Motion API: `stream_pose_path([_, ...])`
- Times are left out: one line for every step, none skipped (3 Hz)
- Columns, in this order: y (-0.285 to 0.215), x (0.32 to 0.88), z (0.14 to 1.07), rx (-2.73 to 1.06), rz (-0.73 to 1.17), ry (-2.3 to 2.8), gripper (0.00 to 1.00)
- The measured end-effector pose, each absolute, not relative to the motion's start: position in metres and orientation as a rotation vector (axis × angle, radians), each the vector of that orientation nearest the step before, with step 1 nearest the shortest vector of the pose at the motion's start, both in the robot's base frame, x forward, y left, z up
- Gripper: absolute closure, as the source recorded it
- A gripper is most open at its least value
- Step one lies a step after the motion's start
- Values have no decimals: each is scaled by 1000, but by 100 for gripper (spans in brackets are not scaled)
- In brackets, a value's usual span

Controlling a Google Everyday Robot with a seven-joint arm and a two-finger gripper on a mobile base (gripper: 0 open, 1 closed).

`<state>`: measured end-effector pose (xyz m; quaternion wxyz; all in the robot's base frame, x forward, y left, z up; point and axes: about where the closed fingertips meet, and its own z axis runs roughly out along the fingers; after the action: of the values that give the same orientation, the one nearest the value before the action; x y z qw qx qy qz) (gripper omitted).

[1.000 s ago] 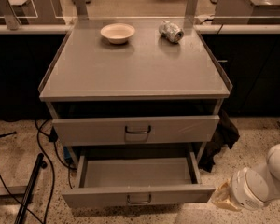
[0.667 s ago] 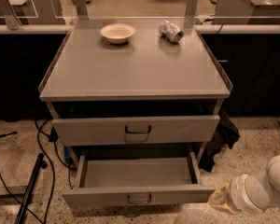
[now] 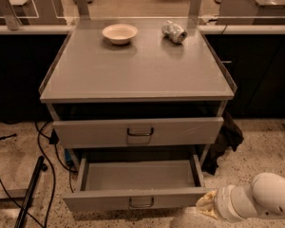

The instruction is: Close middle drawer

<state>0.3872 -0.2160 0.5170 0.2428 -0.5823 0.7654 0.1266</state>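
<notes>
The middle drawer point(image 3: 138, 175) is a wide, shallow grey drawer with a low front panel and a small loop handle point(image 3: 141, 203). It stands pulled far out, and its inside shows empty. Above it the taller-fronted grey drawer point(image 3: 138, 132) stands slightly out from the cabinet. The lowest drawer is out of view. My gripper point(image 3: 207, 205) is at the lower right on the white arm point(image 3: 256, 201). Its yellowish end is close to the front right corner of the middle drawer's panel.
The grey cabinet top point(image 3: 137, 65) carries a cream bowl point(image 3: 119, 33) and a crumpled can-like object point(image 3: 174, 31) at the back. Black cables point(image 3: 47, 165) and a dark rod point(image 3: 31, 189) lie on the speckled floor at left. A dark cloth point(image 3: 225, 139) hangs at the cabinet's right.
My arm has sunk lower in the view and shifted a little left, towards the front right corner of the open drawer. The drawers have not moved.
</notes>
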Motion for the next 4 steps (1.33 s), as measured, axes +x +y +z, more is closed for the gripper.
stream_pose_path([-195,398,482,-1625,381,2010,100])
stream_pose_path([-195,398,482,-1625,381,2010,100])
stream_pose_path([-198,394,468,-1627,384,2030,100])
stream_pose_path([-201,394,450,-1604,368,2006,100])
